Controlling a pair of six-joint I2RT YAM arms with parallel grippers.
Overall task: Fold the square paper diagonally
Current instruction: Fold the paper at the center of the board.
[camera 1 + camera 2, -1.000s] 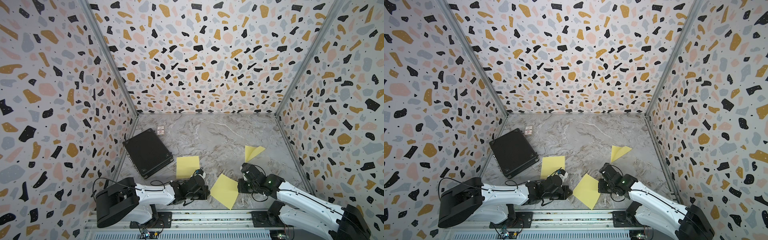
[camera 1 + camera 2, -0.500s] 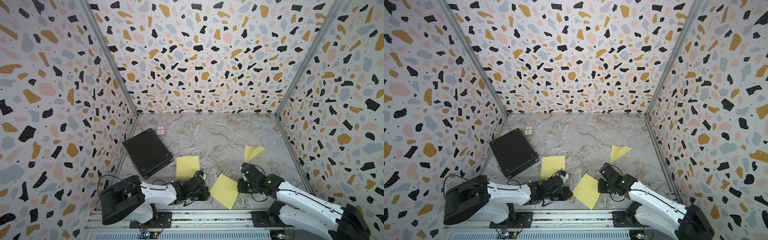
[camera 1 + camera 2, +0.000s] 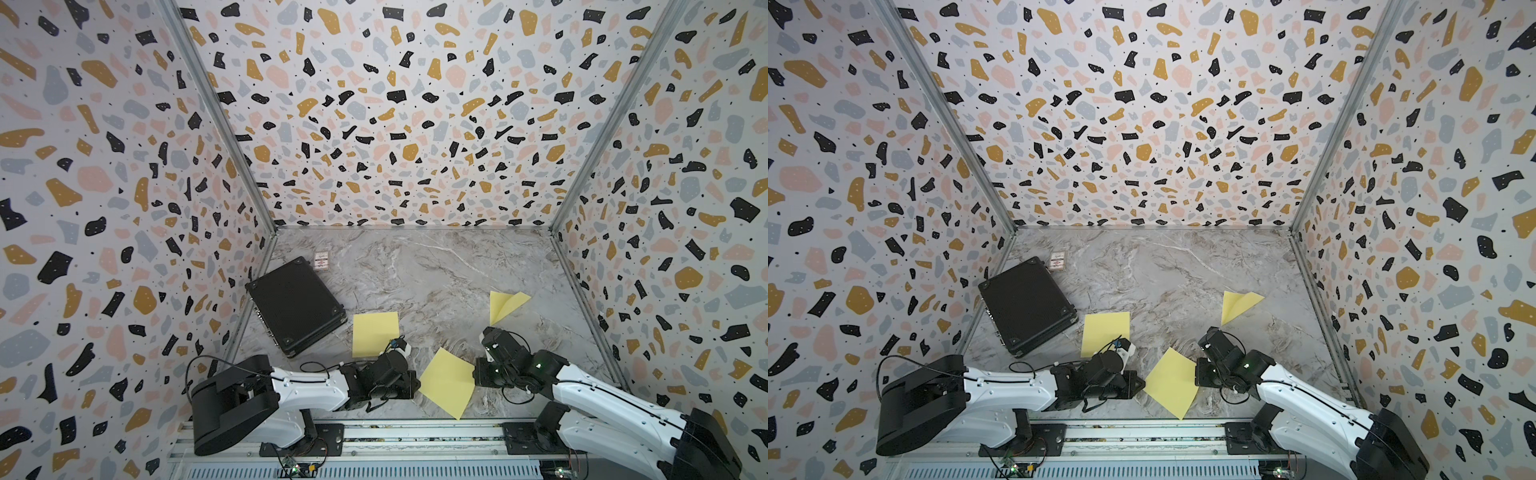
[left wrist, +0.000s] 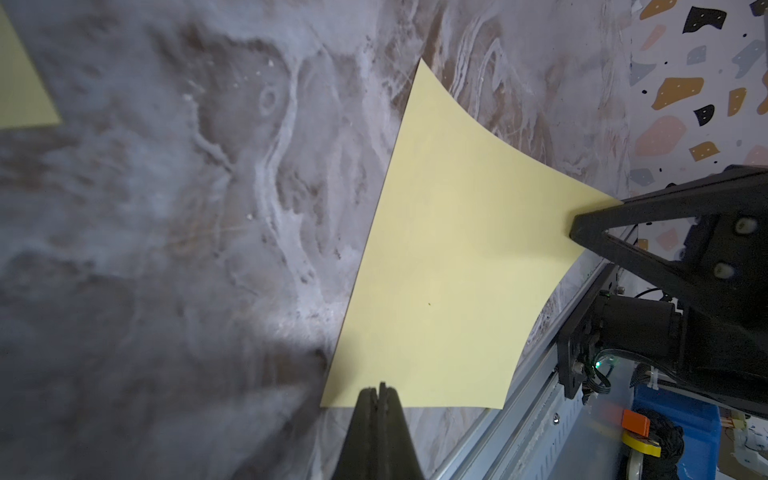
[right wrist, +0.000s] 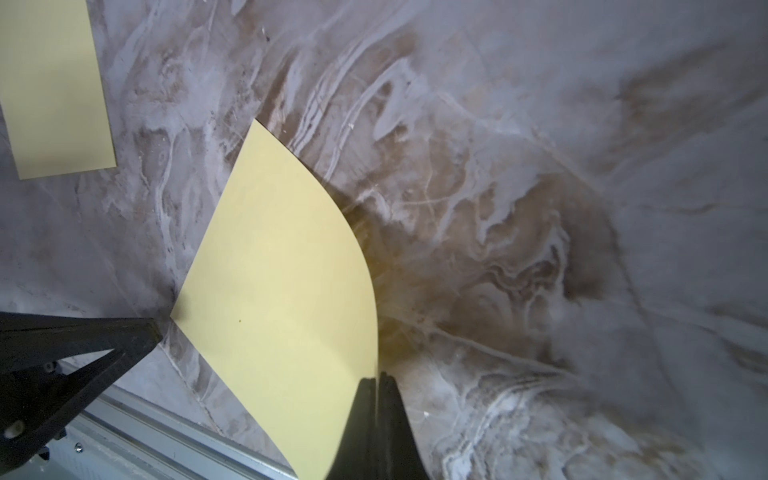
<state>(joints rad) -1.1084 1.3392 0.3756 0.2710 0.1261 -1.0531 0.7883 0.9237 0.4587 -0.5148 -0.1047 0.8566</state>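
Note:
The square paper (image 3: 448, 384) (image 3: 1172, 384) is a yellow sheet lying cornerwise near the table's front edge, between my two arms. My right gripper (image 3: 475, 376) (image 5: 377, 377) is shut on its right corner. That side of the square paper (image 5: 282, 270) curls up off the table into the jaws. My left gripper (image 3: 417, 384) (image 4: 380, 388) is shut, and its tips overlap the left edge of the square paper (image 4: 449, 249), which lies flat there. I cannot tell whether it pinches the sheet.
A black case (image 3: 295, 309) lies at the left wall, with a small card (image 3: 322, 262) behind it. A flat yellow sheet (image 3: 375, 333) sits behind the left gripper. A folded yellow sheet (image 3: 505, 305) lies at the right. A metal rail (image 3: 374, 432) runs along the front.
The left arm's elbow has shifted slightly. Both grippers and the paper between them stay where they were.

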